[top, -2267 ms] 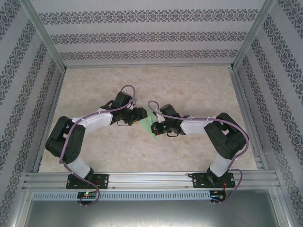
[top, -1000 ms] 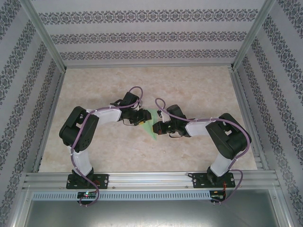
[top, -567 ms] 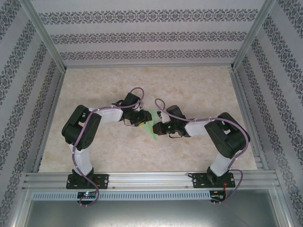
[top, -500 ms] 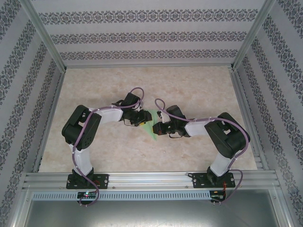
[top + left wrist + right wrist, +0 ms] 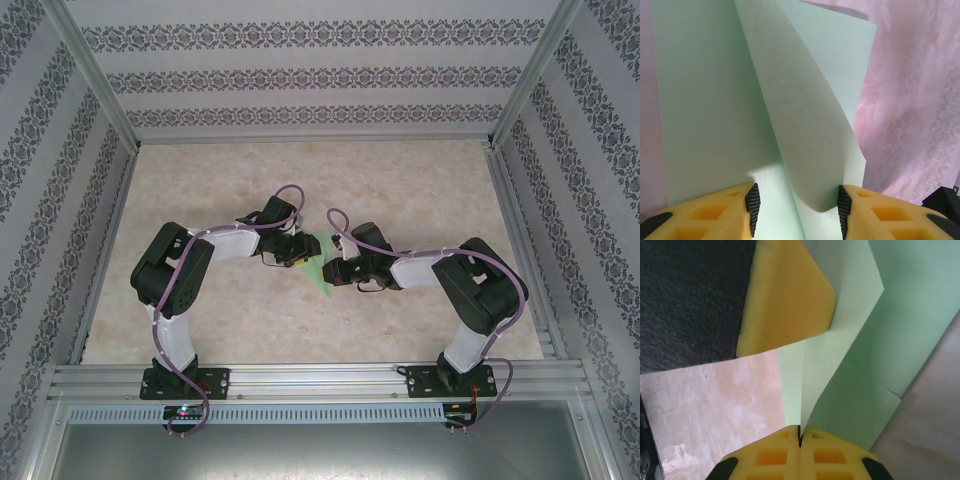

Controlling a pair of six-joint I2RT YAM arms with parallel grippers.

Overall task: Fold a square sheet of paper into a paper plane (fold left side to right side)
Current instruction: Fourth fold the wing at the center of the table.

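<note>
From above, my left arm has tucked in closer over the last couple of seconds. For the past half second nothing has moved. The left gripper (image 5: 297,250) and right gripper (image 5: 335,270) face each other mid-table (image 5: 420,180) with the paper (image 5: 318,264) between them, so I judge the reach is done and the fold itself is next.

On the left wrist, the jaws stand partway apart and straddle a raised flap (image 5: 805,115). The flap brushes one pad (image 5: 842,212), but I see no pinch. The rest of the sheet lies flat beyond.

On the right wrist, the fingers are closed tight on the paper's near edge, holding that layer up. The left gripper's yellow finger (image 5: 785,305) rests against the same sheet, so the left-to-right crease looks only half formed.
</note>
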